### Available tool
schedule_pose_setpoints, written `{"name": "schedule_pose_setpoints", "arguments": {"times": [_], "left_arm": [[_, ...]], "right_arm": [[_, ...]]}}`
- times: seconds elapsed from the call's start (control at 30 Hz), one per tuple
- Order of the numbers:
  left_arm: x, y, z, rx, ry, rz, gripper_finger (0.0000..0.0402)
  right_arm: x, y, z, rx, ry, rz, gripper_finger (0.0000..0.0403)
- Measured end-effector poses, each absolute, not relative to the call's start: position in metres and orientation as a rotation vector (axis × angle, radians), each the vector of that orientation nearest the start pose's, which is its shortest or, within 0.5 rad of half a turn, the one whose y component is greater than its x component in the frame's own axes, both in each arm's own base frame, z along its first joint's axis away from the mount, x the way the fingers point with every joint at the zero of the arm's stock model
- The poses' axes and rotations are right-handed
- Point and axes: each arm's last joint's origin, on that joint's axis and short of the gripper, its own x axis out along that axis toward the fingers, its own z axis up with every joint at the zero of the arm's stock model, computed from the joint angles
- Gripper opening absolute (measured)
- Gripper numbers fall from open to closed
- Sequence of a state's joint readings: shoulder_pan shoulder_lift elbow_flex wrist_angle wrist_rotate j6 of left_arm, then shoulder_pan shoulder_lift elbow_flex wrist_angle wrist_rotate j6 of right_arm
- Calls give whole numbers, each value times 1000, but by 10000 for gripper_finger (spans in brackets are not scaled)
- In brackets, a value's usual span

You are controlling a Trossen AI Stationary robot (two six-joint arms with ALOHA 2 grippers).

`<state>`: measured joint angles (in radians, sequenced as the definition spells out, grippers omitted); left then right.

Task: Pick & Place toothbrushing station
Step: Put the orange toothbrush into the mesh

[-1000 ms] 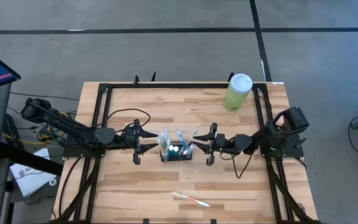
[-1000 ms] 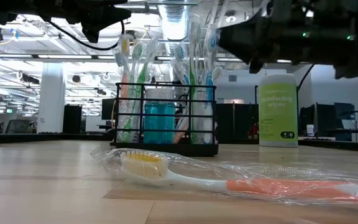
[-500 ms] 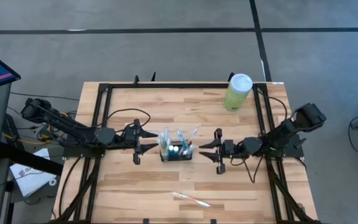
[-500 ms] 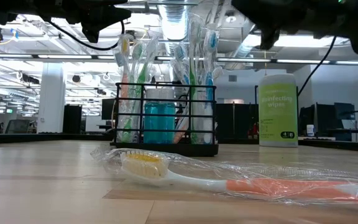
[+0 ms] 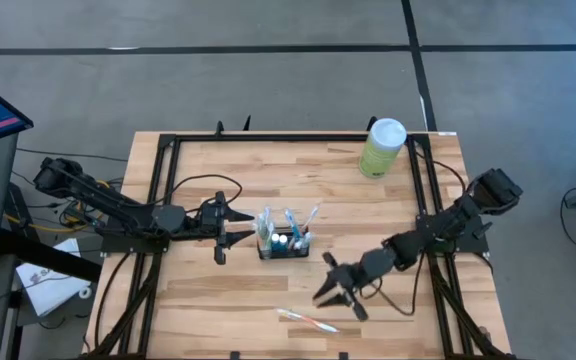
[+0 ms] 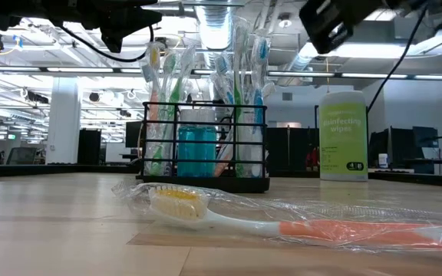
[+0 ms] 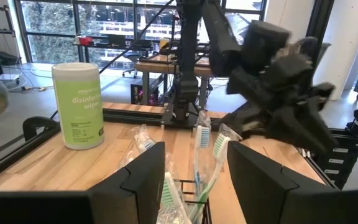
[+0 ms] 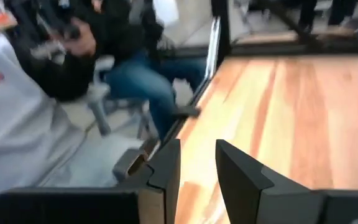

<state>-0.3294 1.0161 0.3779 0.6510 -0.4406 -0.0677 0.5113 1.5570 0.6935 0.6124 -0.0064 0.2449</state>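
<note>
Figure: the station (image 5: 283, 240) stands at the centre of the high view, a black wire holder packed with upright brushes. Your left gripper (image 5: 220, 233) waits just to its left in the frame, fingers spread and empty, level with the holder, likely so it can steady or receive. Your right gripper (image 5: 336, 293) hangs lower and to the right of centre, fingers spread on nothing, angled toward the wrapped toothbrush (image 5: 308, 320) near the bottom edge; you would judge this a reach for the last loose brush. The wipes canister (image 5: 382, 147) sits well apart in the upper right. In the low view the holder's compartments overlap, so free slots cannot be told; the right wrist view shows neither brush nor holder.
</note>
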Motion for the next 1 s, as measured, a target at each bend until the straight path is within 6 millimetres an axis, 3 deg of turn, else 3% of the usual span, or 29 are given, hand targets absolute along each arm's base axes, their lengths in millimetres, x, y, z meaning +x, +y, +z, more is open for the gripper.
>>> {"name": "schedule_pose_setpoints", "arguments": {"times": [0.17, 0.43, 1.0], "left_arm": [[200, -55, 231, -73, -16, 111, 167], [200, -55, 231, -73, -16, 111, 167], [200, -55, 231, -73, -16, 111, 167]], "right_arm": [[282, 171, 199, 149, 460, 446, 92], [302, 187, 182, 132, 608, 409, 92], [336, 203, 160, 101, 878, 312, 92]]}}
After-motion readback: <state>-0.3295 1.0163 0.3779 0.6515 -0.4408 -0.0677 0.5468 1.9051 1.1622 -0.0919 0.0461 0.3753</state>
